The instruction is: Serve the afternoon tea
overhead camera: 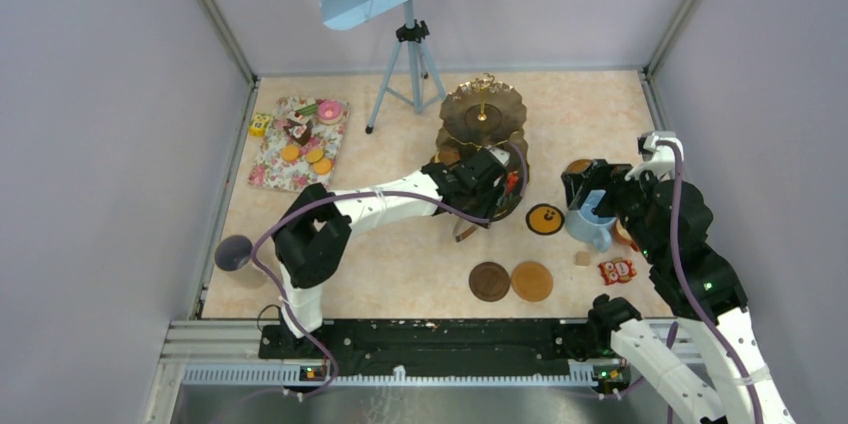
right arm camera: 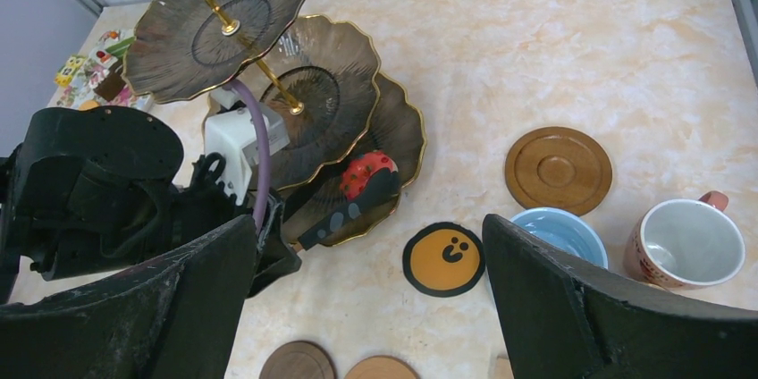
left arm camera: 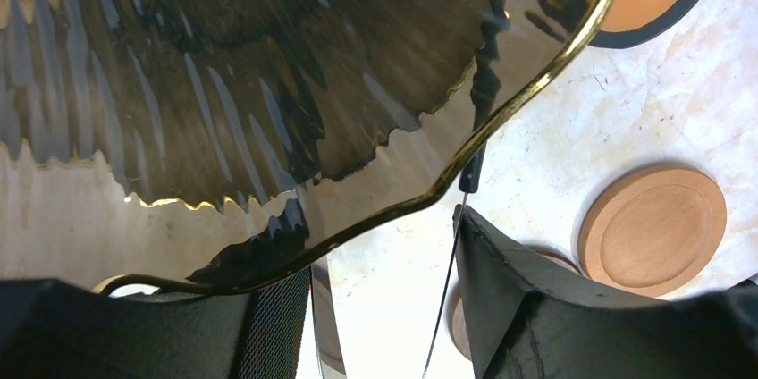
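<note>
Dark gold-rimmed three-tier stand (overhead camera: 484,112) is upright in front of me, red cake (right arm camera: 366,172) on the bottom tier, light blue mug (overhead camera: 588,226) right of it.

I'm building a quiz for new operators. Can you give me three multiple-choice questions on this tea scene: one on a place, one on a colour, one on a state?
1. On which tier of the stand does the red cake sit?
A. bottom
B. middle
C. top

2. What colour is the face on the smiley coaster?
A. green
B. orange
C. white

3. How does the white mug stand?
A. on its side
B. upside down
C. upright, empty

Answers:
1 A: the right wrist view shows the cake on the lowest plate, and the two above it are bare.
2 B: the disc is orange inside a black rim.
3 C: its open mouth faces up and shows a bare inside.
</note>
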`<move>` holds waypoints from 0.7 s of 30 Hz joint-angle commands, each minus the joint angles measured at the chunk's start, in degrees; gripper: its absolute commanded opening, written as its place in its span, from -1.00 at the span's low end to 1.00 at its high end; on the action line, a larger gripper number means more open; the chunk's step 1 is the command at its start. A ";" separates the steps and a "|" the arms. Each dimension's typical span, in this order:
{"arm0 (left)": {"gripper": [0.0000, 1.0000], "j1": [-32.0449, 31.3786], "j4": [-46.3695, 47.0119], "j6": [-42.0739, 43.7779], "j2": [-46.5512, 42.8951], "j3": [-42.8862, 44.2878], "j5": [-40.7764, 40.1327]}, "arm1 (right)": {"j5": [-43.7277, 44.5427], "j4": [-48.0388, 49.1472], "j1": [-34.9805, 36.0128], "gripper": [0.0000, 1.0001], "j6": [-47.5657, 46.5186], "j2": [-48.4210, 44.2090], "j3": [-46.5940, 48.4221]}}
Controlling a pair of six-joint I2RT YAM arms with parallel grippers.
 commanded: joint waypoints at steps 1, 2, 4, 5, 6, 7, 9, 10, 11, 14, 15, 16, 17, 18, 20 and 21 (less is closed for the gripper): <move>0.23 -0.04 2.35 0.39 -2.87 -0.52 0.65 | 0.05 1.69 0.67 0.88 0.62 0.45 0.44; 0.23 -0.06 2.37 0.57 -3.41 -0.82 0.66 | -0.03 1.70 0.67 0.88 0.67 0.46 0.40; 0.23 -0.03 1.81 0.57 -4.64 -1.40 0.65 | -0.13 1.82 0.66 0.88 0.71 0.53 0.23; 0.23 -0.05 1.37 0.42 -5.33 -1.82 0.73 | -0.18 1.89 0.65 0.88 0.69 0.51 0.26; 0.23 -0.06 0.91 0.18 -6.07 -2.47 0.86 | -0.24 1.95 0.70 0.88 0.71 0.58 0.22; 0.23 -0.06 0.51 -0.03 -6.87 -3.18 1.02 | -0.16 2.05 0.68 0.88 0.67 0.61 0.20; 0.23 -0.06 0.23 -0.25 -9.12 -5.41 1.52 | -0.29 2.12 0.66 0.88 0.67 0.56 0.27; 0.23 -0.06 0.23 -0.33 -10.25 -6.75 1.91 | -0.37 2.16 0.66 0.88 0.67 0.59 0.27; 0.23 -0.03 0.26 -0.50 -11.60 -8.07 2.42 | -0.46 2.24 0.69 0.88 0.66 0.62 0.23; 0.22 -0.08 1.82 -0.13 -16.55 -12.63 3.20 | -0.85 2.45 0.68 0.88 0.81 0.65 -0.42; 0.21 -0.07 1.78 -0.10 -17.85 -13.96 2.94 | -0.96 2.57 0.66 0.88 0.87 0.62 -0.59; 0.20 -0.14 1.08 -0.09 -19.11 -15.32 2.68 | -1.07 2.59 0.65 0.88 0.93 0.67 -0.72; 0.19 -0.14 -0.14 -0.09 -20.39 -16.15 2.30 | -1.24 2.57 0.71 0.87 0.97 0.62 -0.83; 0.18 -0.11 -1.81 -0.18 -21.74 -16.89 1.62 | -1.30 2.58 0.66 0.87 0.96 0.58 -0.80; 0.16 -0.08 -5.51 0.16 -25.20 -18.45 0.02 | -1.21 2.50 0.69 0.88 1.04 0.46 -0.57; 0.15 -0.07 -7.63 0.19 -26.95 -19.27 -1.17 | -1.19 2.62 0.64 0.87 1.02 0.36 -0.52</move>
